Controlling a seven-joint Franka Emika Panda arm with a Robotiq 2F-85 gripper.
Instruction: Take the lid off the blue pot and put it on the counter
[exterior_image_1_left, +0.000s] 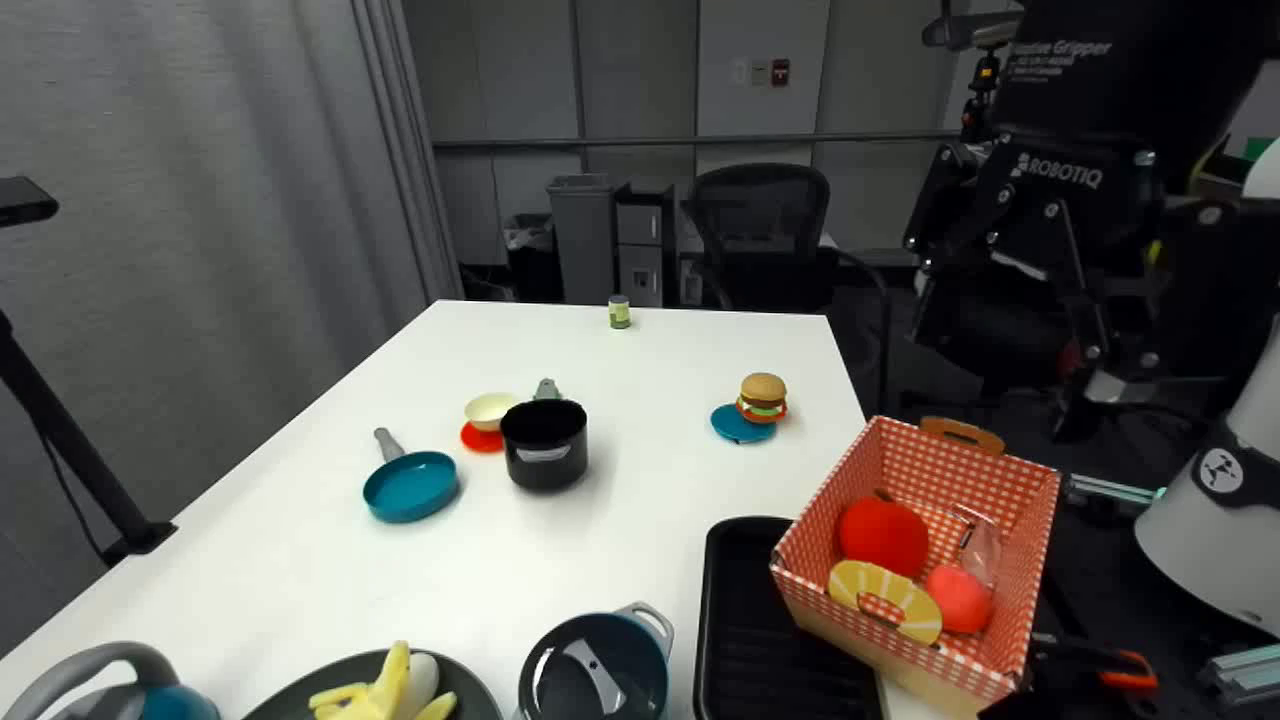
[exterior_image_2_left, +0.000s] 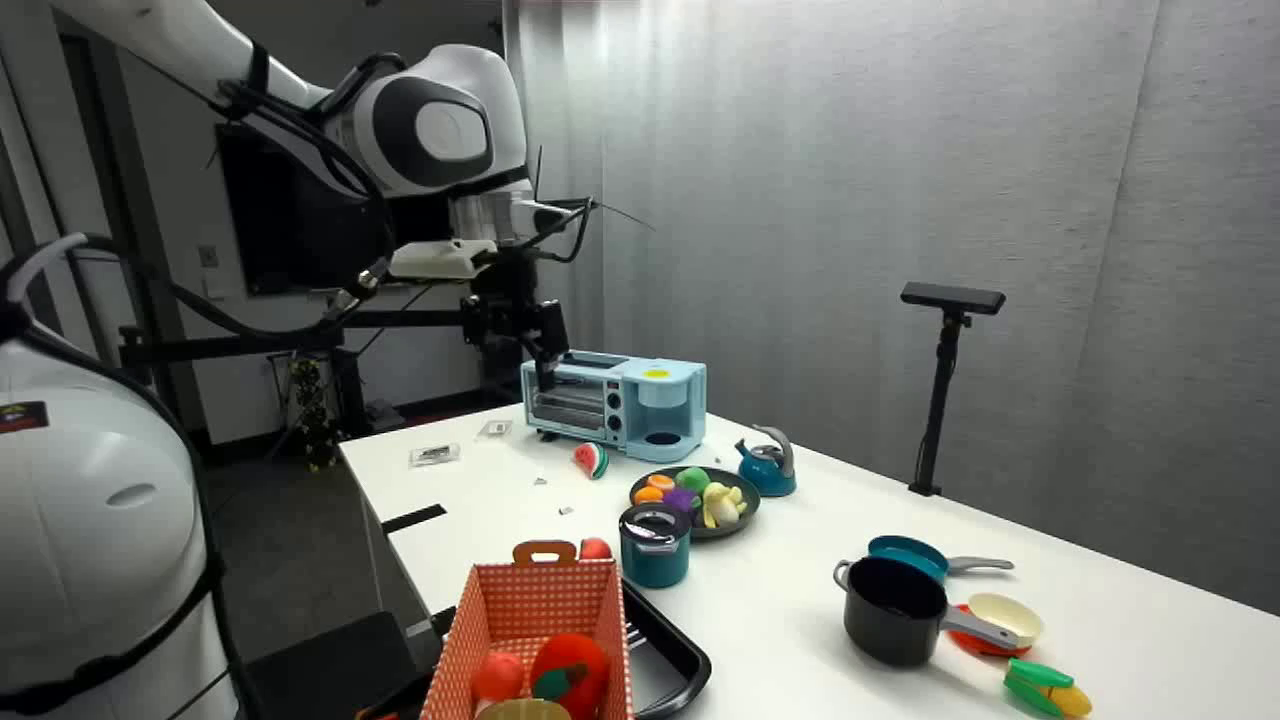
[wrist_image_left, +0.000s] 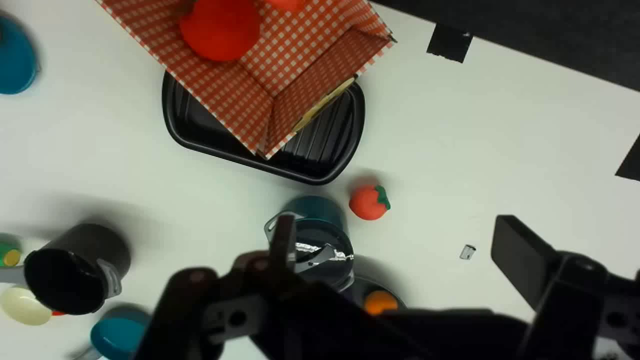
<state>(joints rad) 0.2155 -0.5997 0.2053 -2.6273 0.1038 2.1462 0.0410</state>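
Observation:
The blue pot (exterior_image_2_left: 655, 562) stands upright on the white counter (exterior_image_2_left: 790, 620), and it also shows in the wrist view (wrist_image_left: 315, 206). The lid (exterior_image_2_left: 655, 525) sits on top of the pot. It looks dark and shiny with a grey strap-like handle across it, both in an exterior view (exterior_image_1_left: 598, 676) and in the wrist view (wrist_image_left: 322, 252). My gripper (wrist_image_left: 400, 245) is open and empty, high above the counter. Its left finger partly covers the pot's edge in the wrist view. In an exterior view the gripper (exterior_image_2_left: 545, 372) overlaps the toaster oven.
A red checkered basket (exterior_image_2_left: 622, 650) with toy fruit rests on a black tray (wrist_image_left: 172, 120) beside the pot. A tomato (wrist_image_left: 369, 202) and a dark plate of toy vegetables (exterior_image_2_left: 715, 532) are close to the pot. A black pot (exterior_image_1_left: 545, 460), teal pan (exterior_image_1_left: 410, 488), kettle (exterior_image_2_left: 768, 472) and toaster oven (exterior_image_2_left: 640, 400) stand around.

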